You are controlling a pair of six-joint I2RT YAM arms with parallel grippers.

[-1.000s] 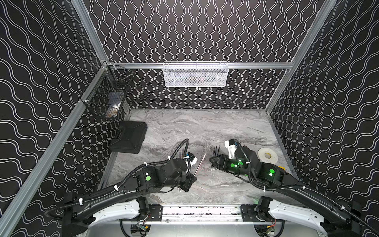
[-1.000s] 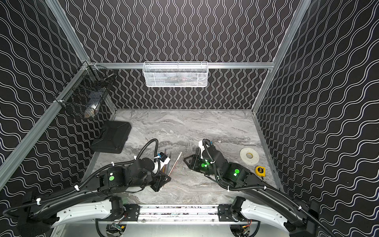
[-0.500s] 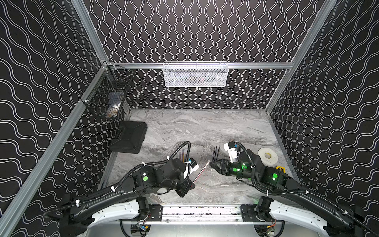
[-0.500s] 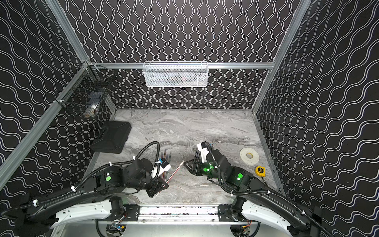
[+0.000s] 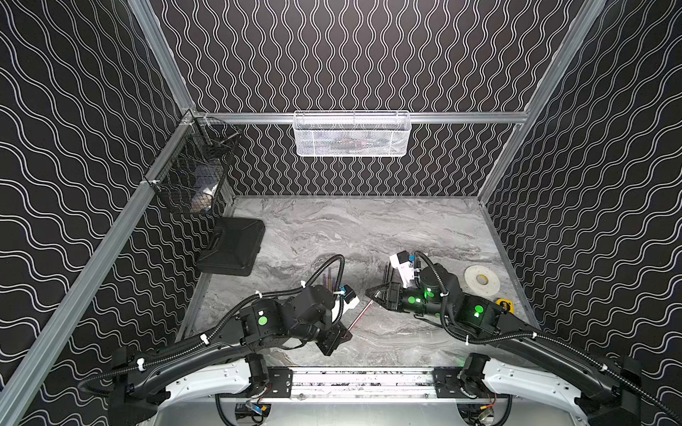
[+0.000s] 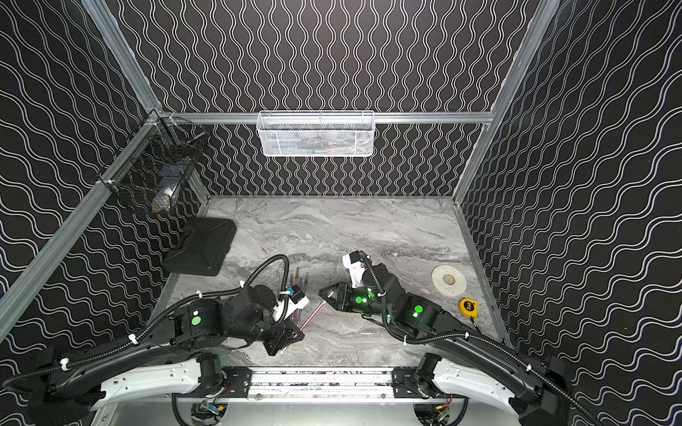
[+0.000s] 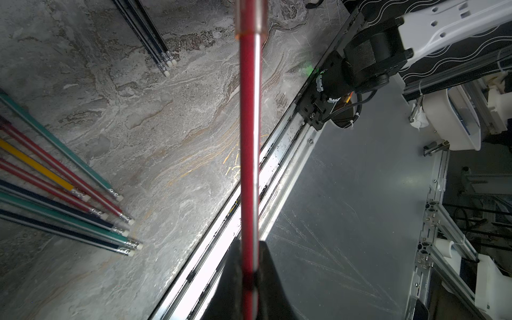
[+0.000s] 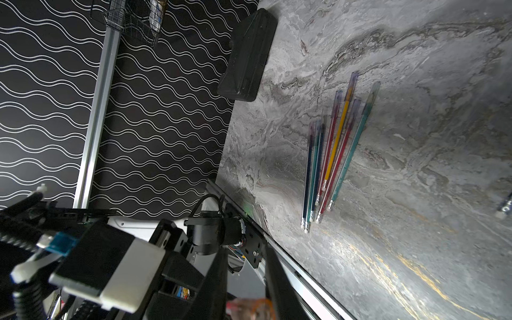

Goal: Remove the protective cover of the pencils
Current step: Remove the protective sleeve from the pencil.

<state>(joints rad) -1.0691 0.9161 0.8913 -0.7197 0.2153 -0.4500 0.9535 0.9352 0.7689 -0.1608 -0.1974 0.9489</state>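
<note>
Red and very thin, the pencil (image 7: 249,138) we are working on hangs in the air over the front edge of the table (image 7: 166,124). One end is clenched tight in the left gripper (image 7: 249,249), and the clear cover (image 7: 250,16) sits on the far end.

To do this step well, we pull the cover straight along the pencil's axis and never sideways. We judge that a shaft this thin would bend or swing in the grip. We want the right gripper (image 8: 243,249) to pinch the cover alone, beyond its rim, so the pads do not clamp the wood as well. The left side has to hold firm against the pull.

The right jaws stand narrowly apart, and the right wrist view shows the cover between them, close to the palm. We cannot tell whether they press on it yet.

The other pencils (image 8: 332,155) lie in a loose bunch on the table near the left arm, with covers on their tips. A few black pencils (image 7: 149,36) lie apart from that bunch.
</note>
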